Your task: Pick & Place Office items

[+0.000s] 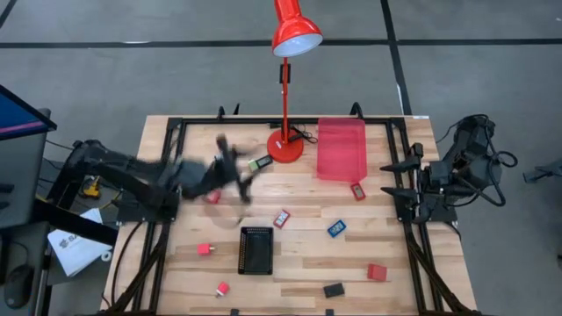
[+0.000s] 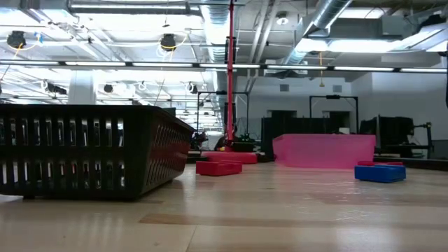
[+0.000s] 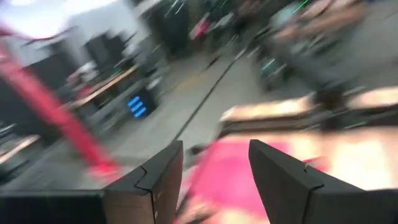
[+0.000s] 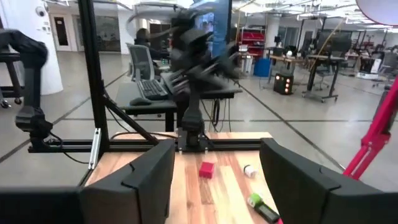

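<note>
The office items lie scattered on the wooden table: a red block (image 1: pixel 204 249), a pink one (image 1: pixel 222 288), a red-and-white piece (image 1: pixel 281 218), a blue piece (image 1: pixel 336 228), a red block (image 1: pixel 377 272), a black piece (image 1: pixel 334 290) and a green-and-black piece (image 1: pixel 259 163). My left gripper (image 1: pixel 239 174) shows blurred above the table's far middle, close to the green-and-black piece. Its fingers (image 3: pixel 155 180) stand open with nothing between them. My right gripper (image 1: pixel 393 178) hovers open at the right edge, holding nothing; its wrist view shows a red block (image 4: pixel 206 169) far ahead.
A tall red desk lamp stands with its base (image 1: pixel 285 145) at the far middle and its head (image 1: pixel 294 31) beyond the table. A translucent red tray (image 1: pixel 341 147) lies at the far right. A black slotted tray (image 1: pixel 255 250) sits near the centre. A black frame borders the table.
</note>
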